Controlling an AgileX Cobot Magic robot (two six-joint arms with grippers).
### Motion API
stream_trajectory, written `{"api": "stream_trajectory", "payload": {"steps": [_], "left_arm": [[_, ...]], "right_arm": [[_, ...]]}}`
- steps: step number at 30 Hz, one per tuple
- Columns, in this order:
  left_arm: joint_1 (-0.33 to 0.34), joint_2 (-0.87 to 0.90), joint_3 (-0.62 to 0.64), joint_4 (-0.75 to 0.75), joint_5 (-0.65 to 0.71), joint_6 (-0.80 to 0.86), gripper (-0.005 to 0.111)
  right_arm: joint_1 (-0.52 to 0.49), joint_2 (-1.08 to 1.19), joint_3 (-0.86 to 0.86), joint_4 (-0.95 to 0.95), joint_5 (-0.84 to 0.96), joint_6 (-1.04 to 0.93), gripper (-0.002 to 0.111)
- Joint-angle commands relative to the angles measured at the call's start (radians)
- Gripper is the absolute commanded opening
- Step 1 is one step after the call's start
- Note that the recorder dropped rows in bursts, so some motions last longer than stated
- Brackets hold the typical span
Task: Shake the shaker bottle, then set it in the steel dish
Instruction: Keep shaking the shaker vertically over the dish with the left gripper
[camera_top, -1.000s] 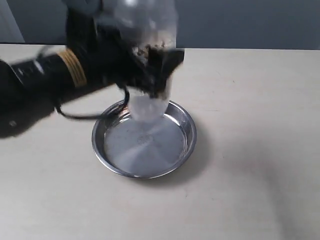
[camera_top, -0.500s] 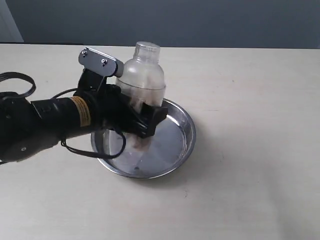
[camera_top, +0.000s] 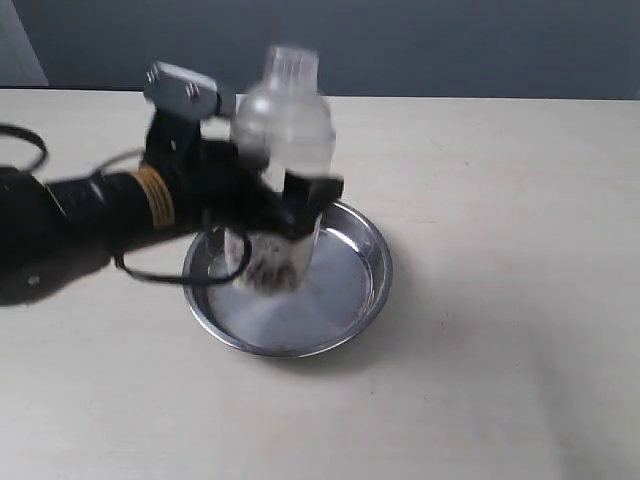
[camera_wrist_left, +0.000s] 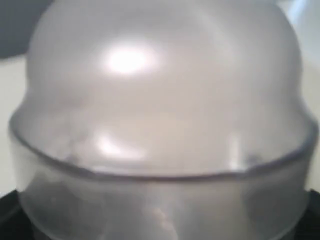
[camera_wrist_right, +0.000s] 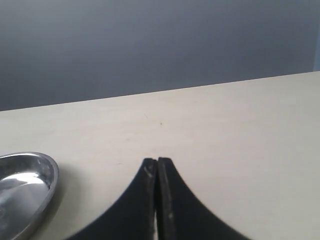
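Observation:
The frosted shaker bottle (camera_top: 283, 130) stands upright in my left gripper (camera_top: 285, 205), which is shut on its lower body; both are motion-blurred in the exterior view. Pinkish-brown granules show at its base, just above the steel dish (camera_top: 360, 290), and I cannot tell whether the base touches the dish. The bottle's domed shoulder (camera_wrist_left: 160, 100) fills the left wrist view and hides all but the tips of the fingers. My right gripper (camera_wrist_right: 157, 161) is shut with nothing in it, well above the bare table, with the dish's rim (camera_wrist_right: 47, 175) beside it. It is out of the exterior view.
The pale beige table (camera_top: 500, 200) spreads around the dish. A dark grey wall (camera_top: 450, 45) runs behind the table's far edge. A black cable (camera_top: 165, 278) loops from the left arm down beside the dish's rim.
One second ago the bottle was high and heavily blurred; half a second ago it was low in the dish and sharp. Now it has risen slightly and is blurred again, in the same grip.

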Motion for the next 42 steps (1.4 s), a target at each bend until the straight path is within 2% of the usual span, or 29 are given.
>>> {"api": "stream_trajectory", "payload": {"steps": [1, 5, 8, 11, 14, 17, 21, 23, 26, 29, 33, 35, 37, 40, 42], "left_arm": [[-0.004, -0.098, -0.090, 0.006, 0.018, 0.028, 0.000], [0.006, 0.041, -0.005, -0.021, 0.000, 0.026, 0.000], [0.005, -0.082, -0.081, 0.006, -0.057, 0.029, 0.000], [0.005, -0.167, -0.168, 0.019, 0.024, 0.054, 0.000], [-0.005, -0.048, -0.074, 0.013, 0.110, 0.035, 0.000], [-0.005, 0.089, 0.009, -0.024, 0.037, -0.003, 0.000], [-0.005, -0.081, -0.065, 0.073, -0.040, -0.061, 0.000], [-0.005, -0.138, -0.108, 0.067, -0.003, -0.021, 0.000], [-0.005, -0.052, -0.036, 0.062, 0.059, -0.005, 0.000], [-0.005, 0.059, 0.036, 0.028, 0.002, -0.032, 0.000], [-0.005, -0.114, -0.026, 0.051, -0.137, -0.073, 0.000], [-0.005, -0.169, -0.052, 0.053, -0.082, -0.026, 0.000], [-0.005, -0.118, -0.018, 0.064, 0.013, -0.015, 0.000], [0.007, 0.007, 0.041, 0.019, -0.020, 0.002, 0.000], [0.009, -0.055, -0.006, 0.029, -0.034, -0.010, 0.000]], "right_arm": [[0.002, -0.005, 0.001, -0.003, -0.013, -0.004, -0.001], [0.002, -0.005, 0.001, -0.003, -0.013, -0.004, -0.001], [0.002, -0.005, 0.001, -0.003, -0.013, -0.004, -0.001], [0.002, -0.005, 0.001, -0.003, -0.013, -0.004, -0.001], [0.002, -0.005, 0.001, -0.003, -0.011, -0.004, -0.001], [0.002, -0.005, 0.001, -0.003, -0.012, -0.004, -0.001], [0.002, -0.005, 0.001, -0.003, -0.012, -0.004, -0.001], [0.002, -0.005, 0.001, -0.003, -0.012, -0.004, -0.001], [0.002, -0.005, 0.001, -0.003, -0.012, -0.004, -0.001], [0.002, -0.005, 0.001, -0.003, -0.012, -0.004, -0.001], [0.002, -0.005, 0.001, -0.003, -0.012, -0.004, -0.001], [0.002, -0.005, 0.001, -0.003, -0.012, -0.004, -0.001], [0.002, -0.005, 0.001, -0.003, -0.012, -0.004, -0.001], [0.002, -0.005, 0.001, -0.003, -0.012, -0.004, -0.001], [0.002, -0.005, 0.001, -0.003, -0.012, -0.004, -0.001]]}}
